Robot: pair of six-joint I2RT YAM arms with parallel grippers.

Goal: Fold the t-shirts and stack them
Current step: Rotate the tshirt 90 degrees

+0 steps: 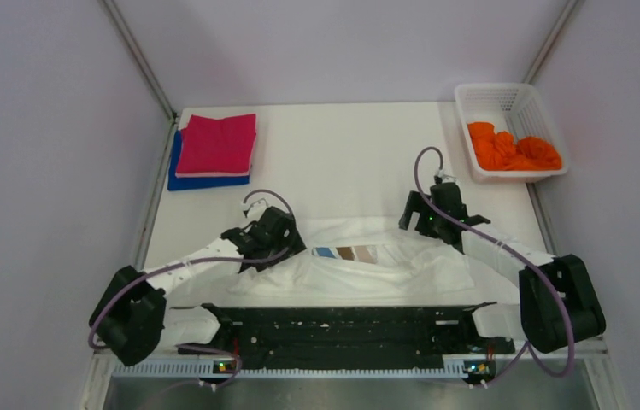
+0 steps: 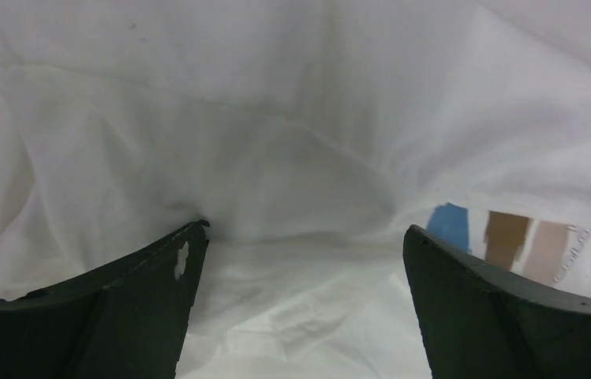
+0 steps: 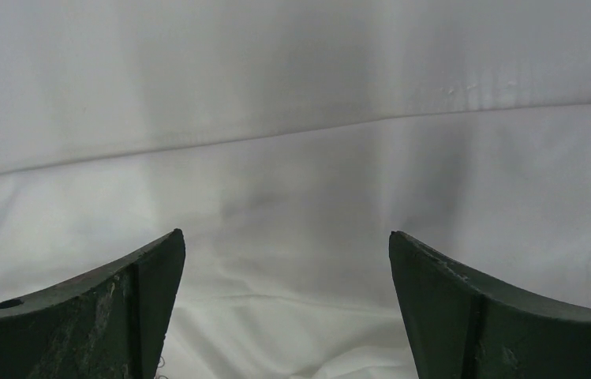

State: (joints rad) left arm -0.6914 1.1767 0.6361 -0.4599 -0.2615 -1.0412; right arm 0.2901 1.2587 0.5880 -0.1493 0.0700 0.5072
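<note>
Lying rumpled across the near middle of the flat white counter (image 1: 342,162) is a white cloth t-shirt (image 1: 402,272), its fabric bunched in soft folds and its small print of blue, brown and tan blocks (image 1: 346,253) facing up just left of centre. The black two-fingered left tool (image 2: 305,234) hangs low over the shirt's left part with its fingers spread wide apart and nothing between them but wrinkled white cloth; from its wrist camera the print shows just past the right-hand finger. The matching right tool (image 3: 286,234) sits over the shirt's far right edge, its fingers likewise spread wide and gripping nothing, with smooth white fabric and the shirt's far edge beyond them. Whether either tool's tips actually touch the cloth cannot be told. At the far left corner of the counter a folded magenta cloth t-shirt (image 1: 218,143) rests on top of a folded blue cloth t-shirt (image 1: 181,177), whose edge shows along the left and near sides. Well apart at the far right, a white plastic lattice basket (image 1: 504,89) holds crumpled orange cloth (image 1: 513,152) heaped in its near half.
</note>
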